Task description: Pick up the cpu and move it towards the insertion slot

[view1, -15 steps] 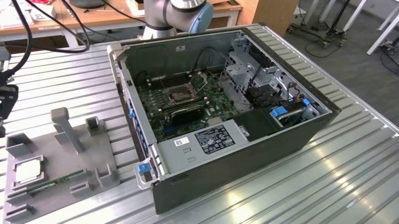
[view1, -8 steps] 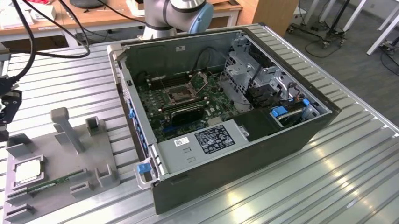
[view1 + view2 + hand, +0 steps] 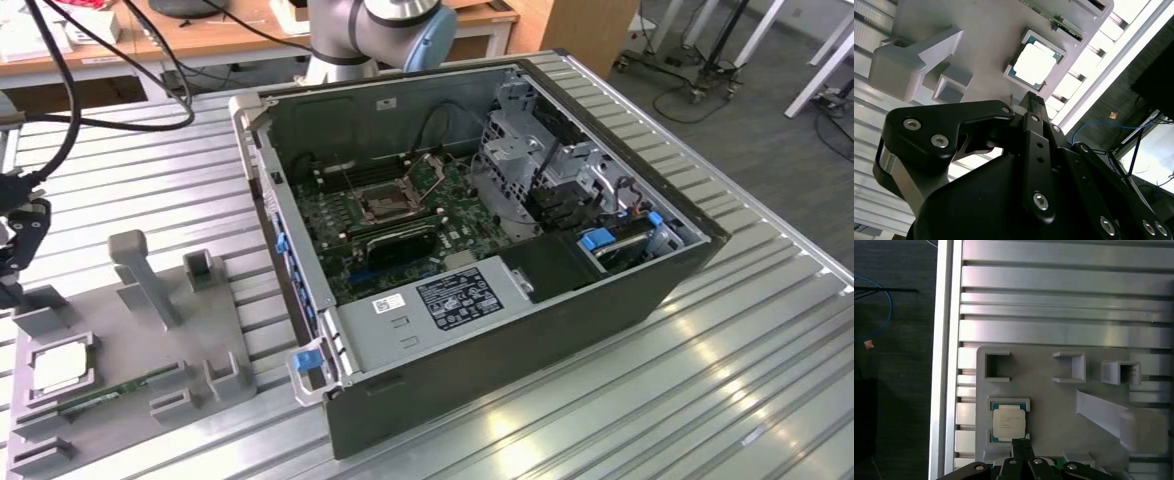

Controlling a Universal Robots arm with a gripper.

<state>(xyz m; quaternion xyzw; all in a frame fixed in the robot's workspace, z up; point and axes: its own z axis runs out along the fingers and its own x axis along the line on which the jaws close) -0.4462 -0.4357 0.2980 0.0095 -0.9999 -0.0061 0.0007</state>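
Observation:
The cpu (image 3: 60,368) lies flat in a square pocket of the grey fixture (image 3: 147,340) at the exterior view's lower left. Its pale metal face shows in both wrist views (image 3: 1035,64) (image 3: 1009,422). My gripper (image 3: 12,288) hangs at the exterior view's far left, above the cpu's end of the fixture. Its fingertips (image 3: 1034,98) (image 3: 1021,442) are pressed together with nothing between them, just short of the cpu's edge. The insertion slot (image 3: 383,207) is the silver-framed socket on the green board inside the open computer case (image 3: 534,330).
A green memory stick (image 3: 100,398) lies on the fixture beside the cpu. Upright grey posts (image 3: 140,275) rise from the fixture. Drive cages and cables (image 3: 561,180) crowd the case on the exterior view's right. The ribbed metal table (image 3: 694,400) ends close to the fixture.

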